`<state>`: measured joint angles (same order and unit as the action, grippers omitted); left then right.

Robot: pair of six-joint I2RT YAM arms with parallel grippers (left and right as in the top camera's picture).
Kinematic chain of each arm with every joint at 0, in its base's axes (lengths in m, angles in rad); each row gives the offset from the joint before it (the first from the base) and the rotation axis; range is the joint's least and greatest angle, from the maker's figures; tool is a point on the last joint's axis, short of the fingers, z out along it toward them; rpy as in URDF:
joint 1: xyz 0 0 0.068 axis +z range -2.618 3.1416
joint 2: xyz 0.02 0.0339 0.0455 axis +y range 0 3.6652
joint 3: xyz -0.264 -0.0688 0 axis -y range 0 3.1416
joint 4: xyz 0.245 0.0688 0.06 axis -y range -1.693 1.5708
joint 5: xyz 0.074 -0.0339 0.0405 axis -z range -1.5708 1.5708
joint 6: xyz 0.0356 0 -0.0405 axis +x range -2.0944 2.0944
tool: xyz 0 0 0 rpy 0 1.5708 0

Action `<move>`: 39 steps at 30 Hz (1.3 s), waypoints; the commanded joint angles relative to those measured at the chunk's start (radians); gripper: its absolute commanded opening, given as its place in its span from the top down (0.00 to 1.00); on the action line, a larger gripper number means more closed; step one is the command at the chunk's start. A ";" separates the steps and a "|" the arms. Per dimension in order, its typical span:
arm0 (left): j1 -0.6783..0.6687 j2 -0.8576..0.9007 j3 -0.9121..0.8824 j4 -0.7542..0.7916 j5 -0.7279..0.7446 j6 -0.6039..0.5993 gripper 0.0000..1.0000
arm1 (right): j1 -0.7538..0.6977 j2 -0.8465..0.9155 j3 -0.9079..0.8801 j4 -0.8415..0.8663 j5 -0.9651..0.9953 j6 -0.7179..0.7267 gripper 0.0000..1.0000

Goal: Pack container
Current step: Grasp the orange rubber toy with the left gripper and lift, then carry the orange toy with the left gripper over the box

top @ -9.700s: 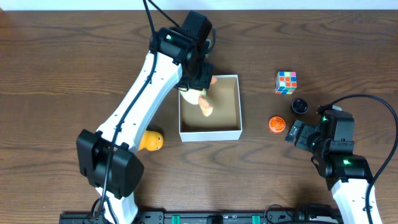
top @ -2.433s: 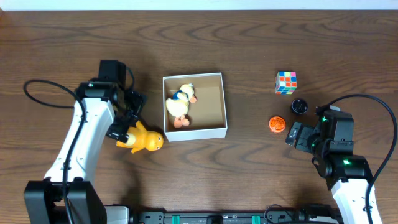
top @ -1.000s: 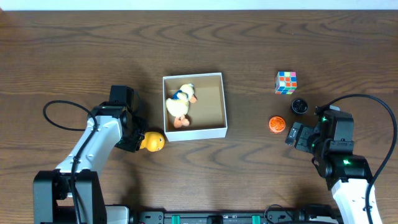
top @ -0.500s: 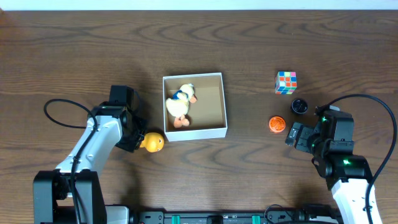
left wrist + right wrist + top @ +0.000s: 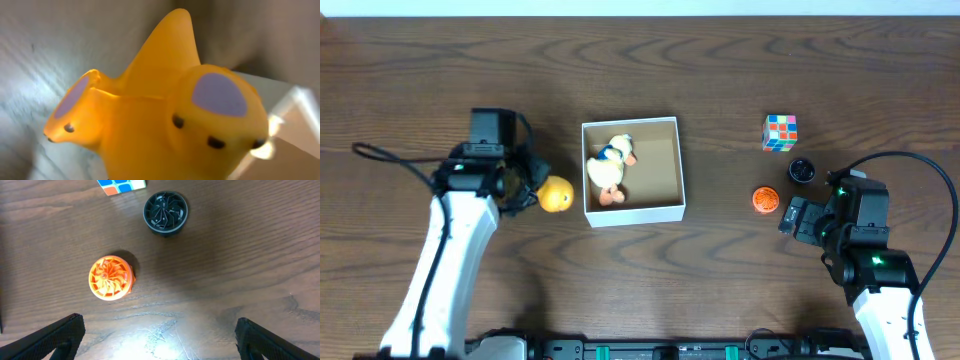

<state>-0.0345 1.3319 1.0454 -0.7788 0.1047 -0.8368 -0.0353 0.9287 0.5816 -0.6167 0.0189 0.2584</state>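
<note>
Left fingers (image 5: pixel 527 188): closed on the yellow toy (image 5: pixel 557 195), which juts out past their tips. The left wrist view is filled by the toy (image 5: pixel 165 120), and the fingers themselves are hidden there.
Yellow toy: orange-yellow, glossy, with purple patches and small dark dots.
Container (image 5: pixel 635 213): just beyond the held toy, to the right of the left fingers. A white wall edge (image 5: pixel 295 97) shows behind the toy. Well apart from the right fingers.
Inside container: pale plush duck (image 5: pixel 608 165), lying along the wall nearest the left fingers.
Right fingers (image 5: pixel 55 339): spread wide, nothing between them, over bare table (image 5: pixel 215 275).
Ahead of right fingers: orange disc (image 5: pixel 111 277) nearest, black disc (image 5: pixel 166 211) farther on, colour cube (image 5: pixel 122 184) farthest and cut by the frame edge.
</note>
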 commanded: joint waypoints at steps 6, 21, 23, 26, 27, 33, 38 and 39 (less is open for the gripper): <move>-0.076 -0.083 0.106 0.065 0.091 0.626 0.94 | -0.007 0.001 0.023 -0.001 0.007 -0.013 0.01; -0.427 -0.072 0.106 0.229 0.094 1.551 0.94 | -0.007 0.001 0.023 -0.004 0.007 -0.013 0.01; -0.464 -0.054 0.106 0.231 0.094 1.617 0.94 | -0.007 0.001 0.023 -0.004 0.007 -0.013 0.01; -0.509 -0.002 0.106 0.231 0.094 1.649 0.94 | -0.007 0.001 0.023 -0.003 0.007 -0.013 0.01; -0.520 0.019 0.106 0.230 0.094 1.649 0.94 | -0.007 0.001 0.023 -0.003 0.007 -0.013 0.01; -0.567 0.160 0.105 0.212 0.094 1.648 0.94 | -0.007 0.001 0.023 -0.004 0.007 -0.013 0.01; -0.567 0.230 0.105 0.203 0.094 1.648 0.94 | -0.007 0.001 0.023 -0.005 0.007 -0.013 0.01; -0.567 0.236 0.105 0.200 0.094 1.648 0.94 | -0.007 0.001 0.023 -0.005 0.007 -0.013 0.01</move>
<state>-0.6014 1.5570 1.1320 -0.5755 0.1879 0.7910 -0.0353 0.9287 0.5816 -0.6178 0.0189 0.2581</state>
